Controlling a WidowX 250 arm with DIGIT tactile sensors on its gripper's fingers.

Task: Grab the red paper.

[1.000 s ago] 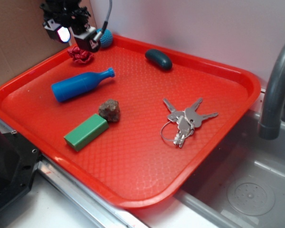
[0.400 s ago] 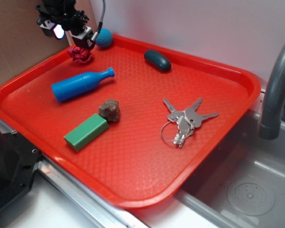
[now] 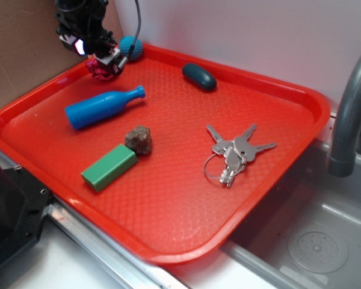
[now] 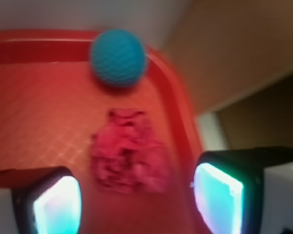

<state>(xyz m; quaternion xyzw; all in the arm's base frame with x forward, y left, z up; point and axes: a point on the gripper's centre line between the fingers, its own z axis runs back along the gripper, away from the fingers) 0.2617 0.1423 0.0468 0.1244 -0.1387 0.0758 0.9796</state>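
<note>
The red paper (image 3: 100,70) is a small dark red crumpled wad lying in the back left corner of the red tray (image 3: 168,174), next to the teal ball (image 3: 131,47). My gripper (image 3: 103,58) hovers right above it, partly covering it in the exterior view. In the wrist view the red paper (image 4: 129,153) lies just ahead of the gap, with a wide space between the two glowing fingertips (image 4: 217,197). The gripper (image 4: 136,200) is open and holds nothing. The teal ball (image 4: 118,57) sits beyond the paper against the tray's rim.
On the tray lie a blue bottle (image 3: 102,107), a brown rock (image 3: 139,139), a green block (image 3: 109,167), a dark oval object (image 3: 200,76) and a bunch of keys (image 3: 233,154). Cardboard (image 3: 21,48) stands behind at left. A sink (image 3: 313,241) with a grey faucet (image 3: 349,114) is at right.
The gripper has turned about its axis over the red paper and come down a little closer to it. The paper and the other objects have not moved.
</note>
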